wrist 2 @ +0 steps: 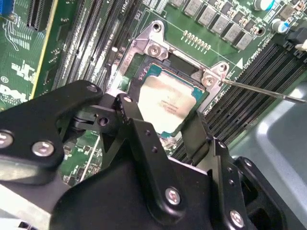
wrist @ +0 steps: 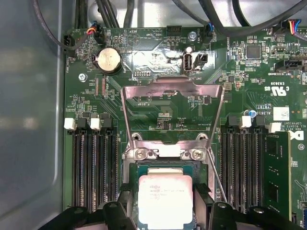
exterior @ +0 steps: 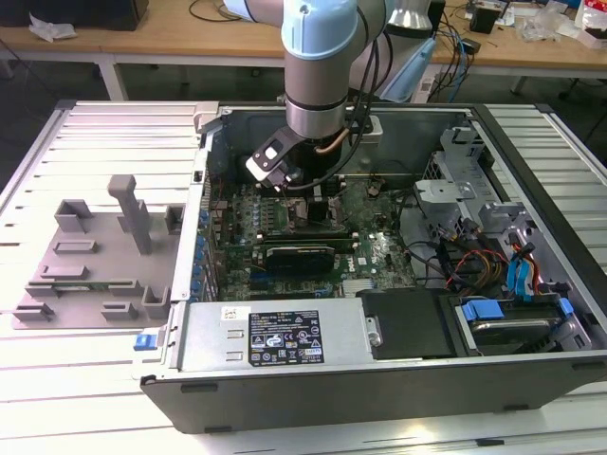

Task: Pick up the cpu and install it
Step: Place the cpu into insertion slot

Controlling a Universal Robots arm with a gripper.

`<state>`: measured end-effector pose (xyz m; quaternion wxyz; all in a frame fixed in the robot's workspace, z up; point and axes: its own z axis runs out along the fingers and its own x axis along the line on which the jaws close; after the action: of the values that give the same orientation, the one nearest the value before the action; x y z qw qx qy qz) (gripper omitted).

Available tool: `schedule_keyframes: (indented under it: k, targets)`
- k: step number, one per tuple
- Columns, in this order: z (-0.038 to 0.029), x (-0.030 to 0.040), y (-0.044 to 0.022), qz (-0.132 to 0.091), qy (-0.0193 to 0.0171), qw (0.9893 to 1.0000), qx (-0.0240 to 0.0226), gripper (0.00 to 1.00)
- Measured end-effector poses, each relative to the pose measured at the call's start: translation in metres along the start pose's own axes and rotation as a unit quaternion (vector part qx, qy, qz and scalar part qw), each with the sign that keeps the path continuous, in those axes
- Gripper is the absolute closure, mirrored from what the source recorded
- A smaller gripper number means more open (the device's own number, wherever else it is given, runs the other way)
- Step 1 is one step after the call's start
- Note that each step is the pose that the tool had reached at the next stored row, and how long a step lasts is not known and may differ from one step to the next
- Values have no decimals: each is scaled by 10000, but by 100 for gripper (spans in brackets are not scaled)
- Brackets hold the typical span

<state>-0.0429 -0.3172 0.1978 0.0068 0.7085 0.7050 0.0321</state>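
Item: cpu [wrist: 165,199], silver top with pale edge, lying in the socket opening on the motherboard [wrist: 158,57], between two banks of memory slots [wrist: 93,167]; whether fully seated cannot be told. Socket bracket [wrist: 172,96]: metal, hinged up and open. Gripper [wrist 2: 163,115]: black, fingers [wrist 2: 128,108] part open around two opposite edges of the cpu in both wrist views. Arm [exterior: 318,57]: reaches down into the open computer case [exterior: 379,379]. Grey tray [exterior: 85,275]: beside the case, at the exterior view's left.
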Motion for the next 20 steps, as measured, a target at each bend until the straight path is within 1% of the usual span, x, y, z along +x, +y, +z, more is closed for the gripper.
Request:
schedule_keyframes:
  k: [5,6,13,16,17,19,20]
  targets:
    - [-2,-1,0,0,-3,10000,2,40]
    - [-2,-1,0,0,-3,10000,1,45]
    - [-3,0,0,-1,-4,10000,1,45]
    - [-51,2,5,0,-7,10000,0,45]
    - [-55,3,7,-1,-16,10000,0,45]
    - [-57,2,8,-3,-47,10000,6,45]
    - [-57,1,10,-2,-61,10000,20,45]
